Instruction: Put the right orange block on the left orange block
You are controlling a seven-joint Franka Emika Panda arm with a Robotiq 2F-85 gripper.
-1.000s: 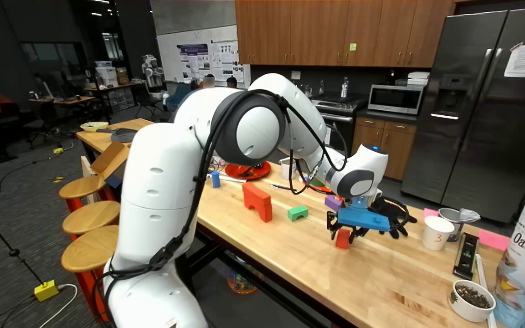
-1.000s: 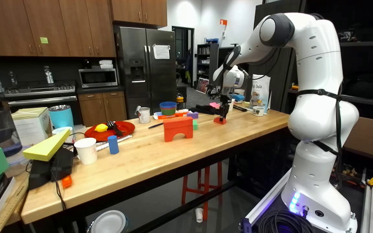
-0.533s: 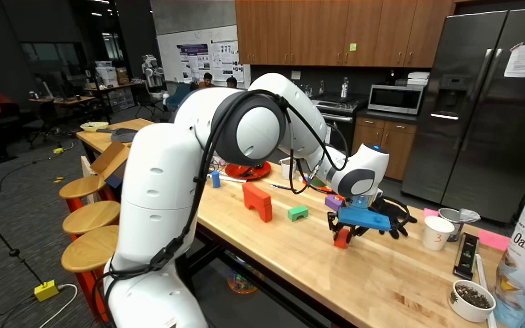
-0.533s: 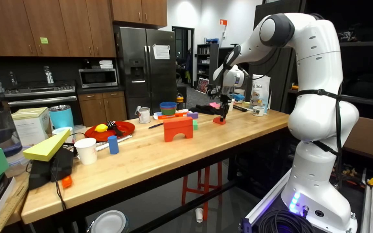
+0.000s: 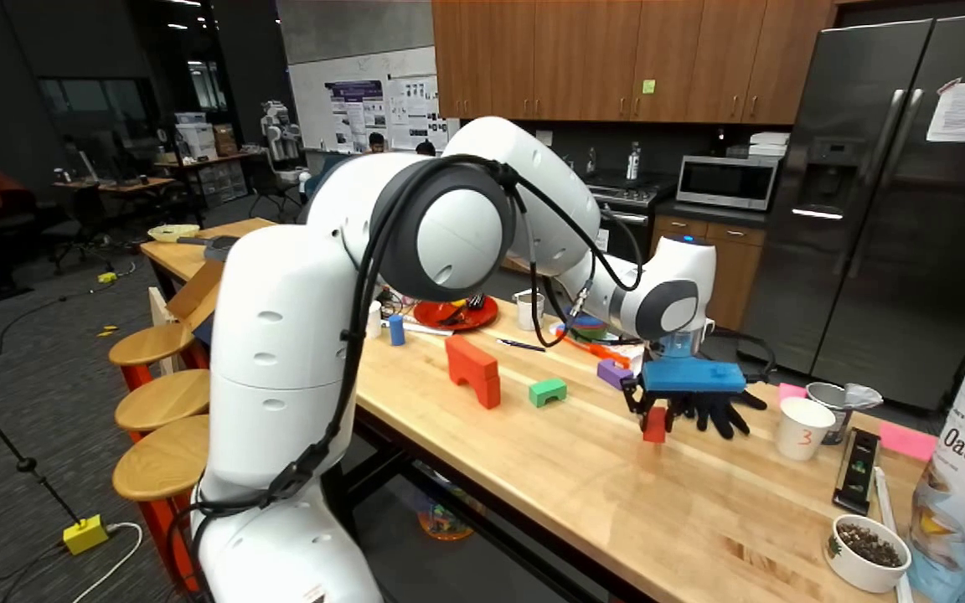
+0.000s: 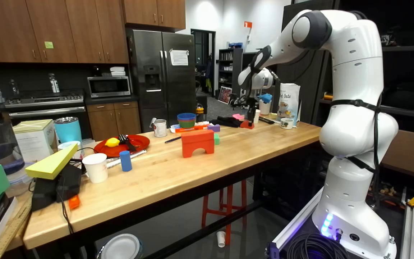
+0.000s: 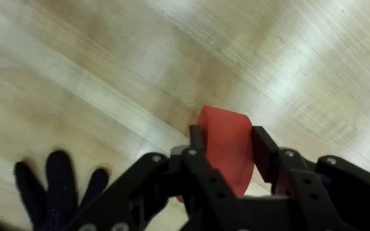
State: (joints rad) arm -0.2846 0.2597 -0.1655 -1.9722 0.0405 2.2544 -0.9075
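While my fingers squeeze in from both sides, the right orange block shows smooth and plain, orange-red, straight across its far end, one flank bulging into a curve. It's clamped between them, its end poking out past them in the wrist view, and it looks just clear of the desk. One small block in my grip, then! Just behind, one black glove lies on the desk; near that, one purple block. Farther along, one green block, arched, and then the left orange block: one, bigger, upright, an arch cut in its base, well apart from my fingers. Beyond it, one blue cylinder and one red plate. Beside the desk, three stools!
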